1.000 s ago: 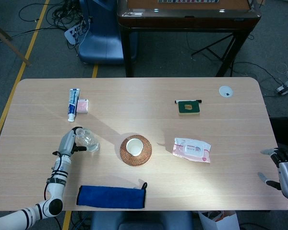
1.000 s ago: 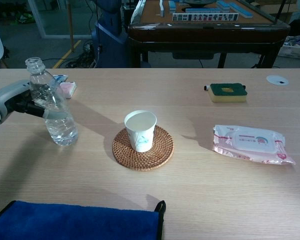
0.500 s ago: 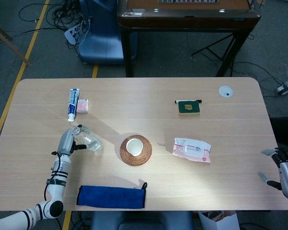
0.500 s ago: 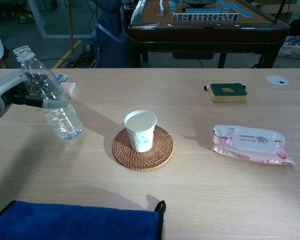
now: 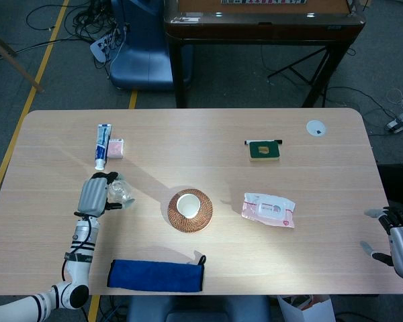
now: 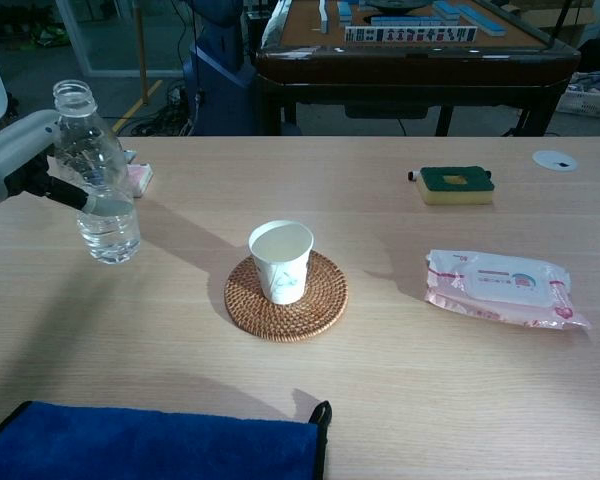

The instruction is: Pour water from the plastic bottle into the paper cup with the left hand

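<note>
My left hand grips a clear plastic bottle, uncapped and partly filled with water, at the table's left. The bottle stands nearly upright, its base just above the tabletop. A white paper cup sits on a round woven coaster at the table's middle, to the right of the bottle. My right hand hangs off the table's right edge, fingers apart, holding nothing.
A folded blue cloth lies along the front edge. A wet-wipes pack lies right of the cup. A green sponge with a pen is at the back right, and a toothpaste tube and a pink eraser are behind the bottle.
My left hand has raised the bottle, swung it back from a left-leaning tilt to nearly upright, and drawn it slightly left and away from the cup. The right hand has stayed still.
</note>
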Controlling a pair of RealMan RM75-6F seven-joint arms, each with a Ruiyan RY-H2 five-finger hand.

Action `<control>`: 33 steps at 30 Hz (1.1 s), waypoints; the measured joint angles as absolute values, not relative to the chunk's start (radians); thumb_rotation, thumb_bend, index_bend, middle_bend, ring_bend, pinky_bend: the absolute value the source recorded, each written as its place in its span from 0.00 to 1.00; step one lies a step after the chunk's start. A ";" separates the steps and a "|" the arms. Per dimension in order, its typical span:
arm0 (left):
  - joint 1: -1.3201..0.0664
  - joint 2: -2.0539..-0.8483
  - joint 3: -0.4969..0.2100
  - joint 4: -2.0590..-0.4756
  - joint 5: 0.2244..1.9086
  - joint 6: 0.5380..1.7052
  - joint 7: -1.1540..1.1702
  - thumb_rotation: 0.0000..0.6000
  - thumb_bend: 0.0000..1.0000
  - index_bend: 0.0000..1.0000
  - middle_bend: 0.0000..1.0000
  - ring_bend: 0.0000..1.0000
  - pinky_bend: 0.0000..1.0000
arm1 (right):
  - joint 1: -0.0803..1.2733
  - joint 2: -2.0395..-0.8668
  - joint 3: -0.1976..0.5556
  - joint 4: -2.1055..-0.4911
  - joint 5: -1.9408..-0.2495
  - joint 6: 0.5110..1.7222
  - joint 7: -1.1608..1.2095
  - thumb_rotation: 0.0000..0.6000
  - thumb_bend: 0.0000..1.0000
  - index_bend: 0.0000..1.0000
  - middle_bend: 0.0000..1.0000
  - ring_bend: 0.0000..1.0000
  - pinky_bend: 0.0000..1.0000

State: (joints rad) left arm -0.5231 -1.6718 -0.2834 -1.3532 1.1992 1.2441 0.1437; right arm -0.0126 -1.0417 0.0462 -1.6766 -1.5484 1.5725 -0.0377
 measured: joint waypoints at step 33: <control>-0.712 -1.829 -0.272 -1.437 1.042 1.351 1.115 1.00 0.15 0.71 0.77 0.45 0.25 | -0.022 -1.017 0.056 -1.683 -1.541 1.594 0.002 1.00 0.05 0.36 0.39 0.25 0.48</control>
State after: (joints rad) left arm -0.7120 -1.8292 -0.2723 -1.4367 1.0418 1.3506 1.1155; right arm -0.0223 -1.0174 0.0561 -1.6827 -1.5411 1.5937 0.0023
